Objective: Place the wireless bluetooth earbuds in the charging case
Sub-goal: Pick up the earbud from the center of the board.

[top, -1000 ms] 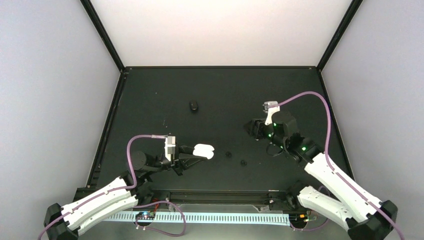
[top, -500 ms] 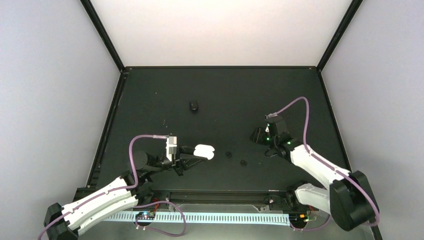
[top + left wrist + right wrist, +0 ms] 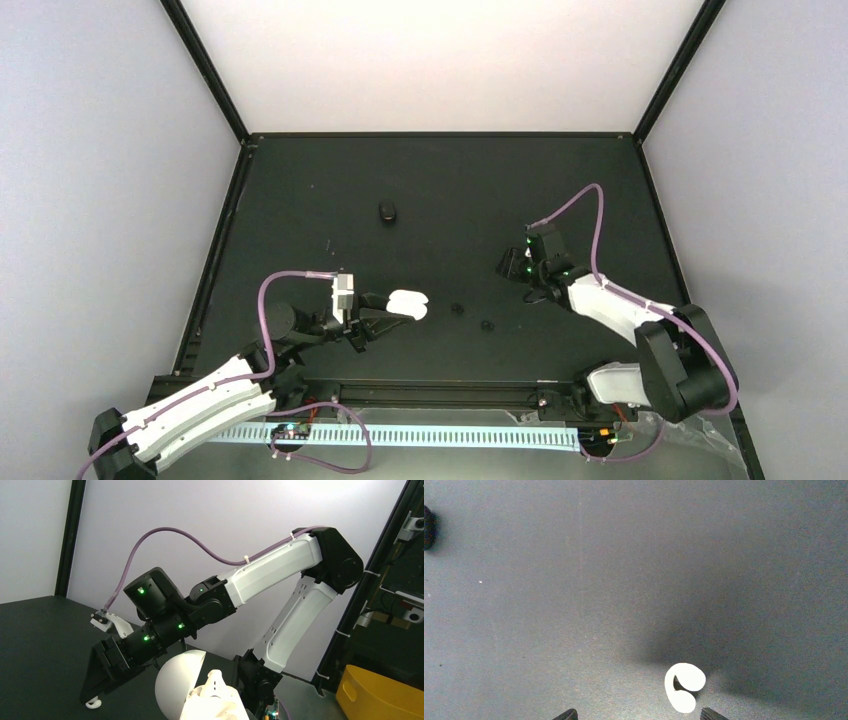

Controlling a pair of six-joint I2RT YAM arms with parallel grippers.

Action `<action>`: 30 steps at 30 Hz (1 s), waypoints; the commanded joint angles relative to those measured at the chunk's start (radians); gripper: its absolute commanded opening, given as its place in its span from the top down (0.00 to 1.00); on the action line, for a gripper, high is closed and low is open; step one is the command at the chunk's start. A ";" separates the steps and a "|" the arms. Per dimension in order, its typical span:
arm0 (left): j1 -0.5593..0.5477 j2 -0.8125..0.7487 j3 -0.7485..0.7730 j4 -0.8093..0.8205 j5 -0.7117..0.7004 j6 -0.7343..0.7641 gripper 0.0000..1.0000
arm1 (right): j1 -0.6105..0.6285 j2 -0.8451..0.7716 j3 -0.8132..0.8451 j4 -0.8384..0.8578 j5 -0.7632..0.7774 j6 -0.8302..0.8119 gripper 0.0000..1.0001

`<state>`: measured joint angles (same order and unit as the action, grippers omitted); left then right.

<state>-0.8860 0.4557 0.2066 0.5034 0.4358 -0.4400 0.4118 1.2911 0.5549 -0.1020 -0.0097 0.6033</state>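
Note:
My left gripper (image 3: 392, 307) is shut on the open white charging case (image 3: 408, 303) and holds it just above the table. In the left wrist view the case's lid (image 3: 177, 682) stands up and one white earbud (image 3: 216, 679) sits in the case. A second white earbud (image 3: 684, 686) lies on the table between my right gripper's (image 3: 639, 716) open fingertips, closer to the right one. It also shows in the left wrist view (image 3: 93, 702), under the right gripper (image 3: 506, 265). Two black earbuds (image 3: 457, 310) (image 3: 487, 326) lie between the arms.
A black oval case (image 3: 387, 212) lies farther back on the black table (image 3: 300, 200). A dark object (image 3: 426, 527) shows at the left edge of the right wrist view. Black frame rails edge the table, with pale walls around it.
My right arm has folded lower and brought its gripper down close over the white earbud on the table. My left arm and the case have not moved.

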 commanded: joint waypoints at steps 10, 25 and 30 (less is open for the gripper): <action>-0.008 -0.014 0.004 -0.016 -0.008 0.023 0.98 | -0.010 0.103 0.016 0.076 -0.036 0.042 0.36; -0.008 -0.003 0.007 -0.009 -0.008 0.027 0.99 | -0.001 0.220 0.053 0.191 -0.308 0.072 0.37; -0.007 0.004 0.007 -0.006 -0.005 0.027 0.98 | 0.004 0.170 0.049 0.184 -0.335 0.048 0.37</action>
<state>-0.8860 0.4583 0.2066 0.4934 0.4343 -0.4263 0.4129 1.5002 0.5957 0.0635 -0.2802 0.6609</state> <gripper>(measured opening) 0.227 0.634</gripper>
